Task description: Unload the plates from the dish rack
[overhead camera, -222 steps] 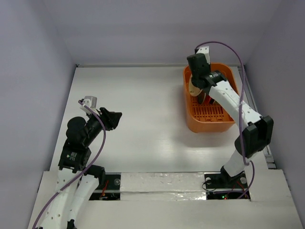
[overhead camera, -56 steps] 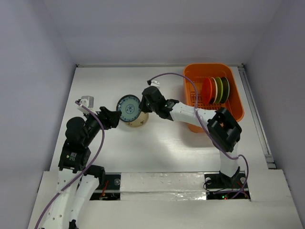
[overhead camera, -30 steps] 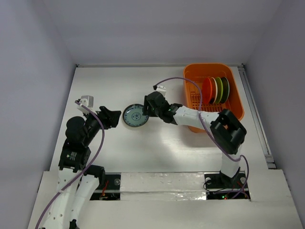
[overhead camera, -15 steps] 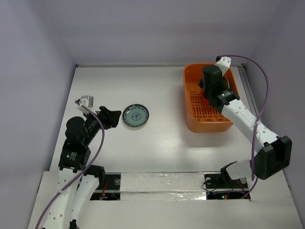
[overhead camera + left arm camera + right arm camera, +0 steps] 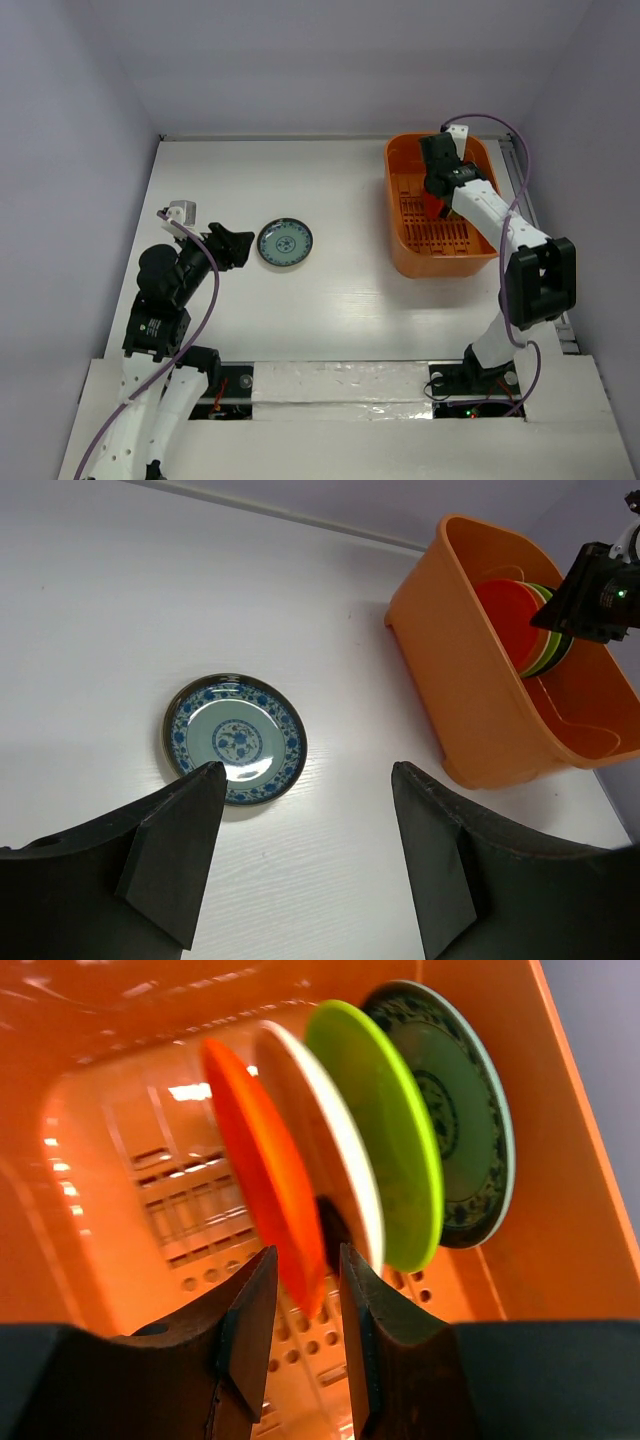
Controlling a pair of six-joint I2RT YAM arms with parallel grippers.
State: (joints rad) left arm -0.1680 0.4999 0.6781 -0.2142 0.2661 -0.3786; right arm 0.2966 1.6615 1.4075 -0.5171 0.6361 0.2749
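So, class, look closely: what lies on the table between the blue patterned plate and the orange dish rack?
Nothing: only bare white table separates the plate from the dish rack, clearest in the top view.

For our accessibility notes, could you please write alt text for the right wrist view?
The right gripper straddles the rim of a red plate, grip unclear. It stands on edge in the orange dish rack beside a cream plate, a lime plate and a patterned plate.

Pale lilac walls (image 5: 330, 60) close me in on three sides. White wood-grain table (image 5: 340, 300) below; soft, even light.
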